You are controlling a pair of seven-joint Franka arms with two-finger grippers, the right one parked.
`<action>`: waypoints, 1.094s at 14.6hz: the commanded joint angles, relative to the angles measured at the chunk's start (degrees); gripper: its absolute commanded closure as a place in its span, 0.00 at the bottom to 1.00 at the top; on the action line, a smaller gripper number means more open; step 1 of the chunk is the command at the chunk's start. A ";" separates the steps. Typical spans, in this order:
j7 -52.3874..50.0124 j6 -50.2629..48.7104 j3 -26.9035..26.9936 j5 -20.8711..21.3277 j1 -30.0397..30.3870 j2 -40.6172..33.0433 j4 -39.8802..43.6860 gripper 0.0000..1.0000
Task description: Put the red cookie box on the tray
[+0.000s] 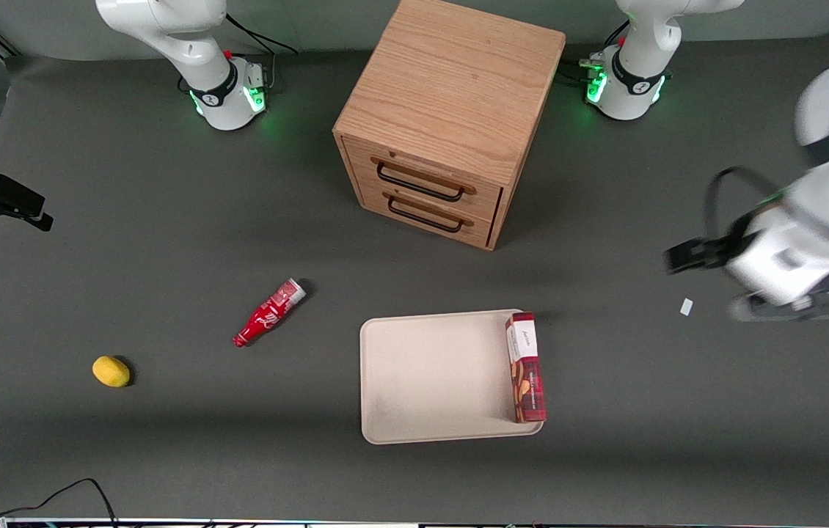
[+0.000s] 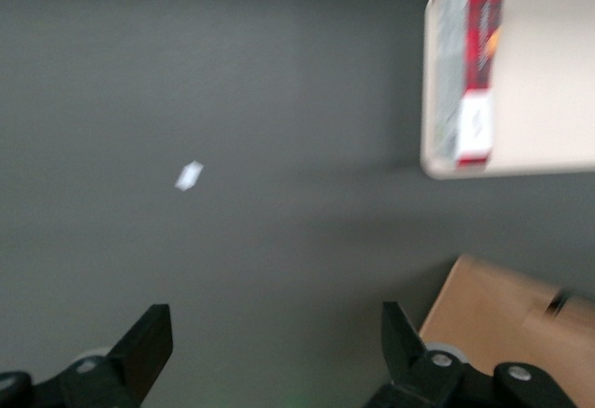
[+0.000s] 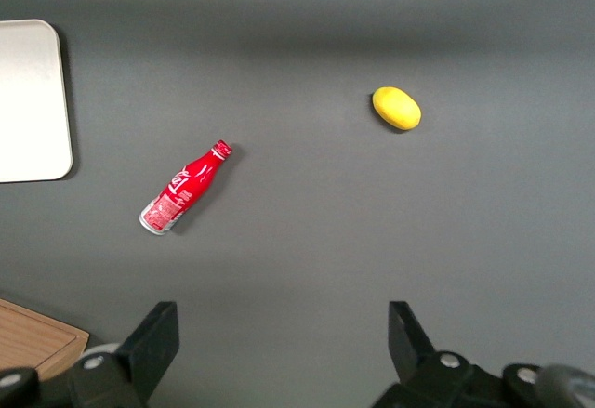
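The red cookie box [image 1: 526, 367] lies flat on the tray [image 1: 429, 381] along the edge nearest the gripper [image 1: 686, 257], its long axis crosswise to the line from it. The gripper hangs well apart, spread wide and empty, over bare table [image 1: 165, 220].

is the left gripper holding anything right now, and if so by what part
Nothing is held. The gripper is open and empty above bare table, toward the working arm's end; the red cookie box lies on the tray.
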 commanded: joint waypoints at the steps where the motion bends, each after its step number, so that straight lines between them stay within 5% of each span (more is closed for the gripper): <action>1: 12.32 -4.72 7.76 -2.06 -0.63 -5.99 -4.31 0.00; 7: 14.64 4.13 11.04 -1.10 -0.63 -23.92 -26.54 0.00; 16: 13.41 3.18 8.49 -1.10 -0.46 -23.86 -25.52 0.00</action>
